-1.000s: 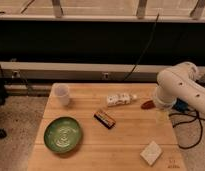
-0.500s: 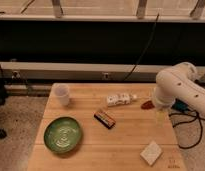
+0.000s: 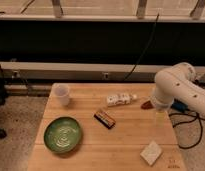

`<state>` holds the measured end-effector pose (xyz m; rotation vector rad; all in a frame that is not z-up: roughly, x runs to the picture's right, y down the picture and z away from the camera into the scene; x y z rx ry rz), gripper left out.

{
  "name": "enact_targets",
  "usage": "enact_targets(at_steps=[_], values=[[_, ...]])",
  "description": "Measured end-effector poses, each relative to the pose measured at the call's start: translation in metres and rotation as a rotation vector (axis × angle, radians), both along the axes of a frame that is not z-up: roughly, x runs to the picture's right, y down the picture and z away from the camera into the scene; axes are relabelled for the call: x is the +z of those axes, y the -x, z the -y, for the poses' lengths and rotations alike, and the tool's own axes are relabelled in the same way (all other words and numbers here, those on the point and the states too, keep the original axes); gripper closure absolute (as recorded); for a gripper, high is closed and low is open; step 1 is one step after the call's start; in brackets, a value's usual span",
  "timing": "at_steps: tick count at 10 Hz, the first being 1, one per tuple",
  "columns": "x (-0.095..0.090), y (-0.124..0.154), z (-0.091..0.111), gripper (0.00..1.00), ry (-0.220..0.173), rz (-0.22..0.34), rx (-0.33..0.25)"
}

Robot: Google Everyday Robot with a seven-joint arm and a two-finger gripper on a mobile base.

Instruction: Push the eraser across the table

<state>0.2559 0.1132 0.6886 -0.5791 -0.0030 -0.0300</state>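
Note:
The eraser [image 3: 104, 119], a small dark block with an orange-brown stripe, lies at an angle near the middle of the light wooden table [image 3: 126, 142]. My white arm comes in from the right. The gripper [image 3: 158, 116] hangs down over the table's right side, well to the right of the eraser and apart from it. Nothing shows in the gripper.
A white bottle [image 3: 120, 99] lies on its side behind the eraser. A white cup [image 3: 61, 94] stands at the back left and a green plate [image 3: 62, 134] at the front left. A pale square pad [image 3: 151, 152] lies at the front right. A small reddish object [image 3: 146, 105] lies by the arm.

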Motion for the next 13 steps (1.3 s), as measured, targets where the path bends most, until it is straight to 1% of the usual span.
enact_targets(at_steps=[13], values=[[0.002,0.012,-0.002,0.20,0.002,0.032,-0.032]])
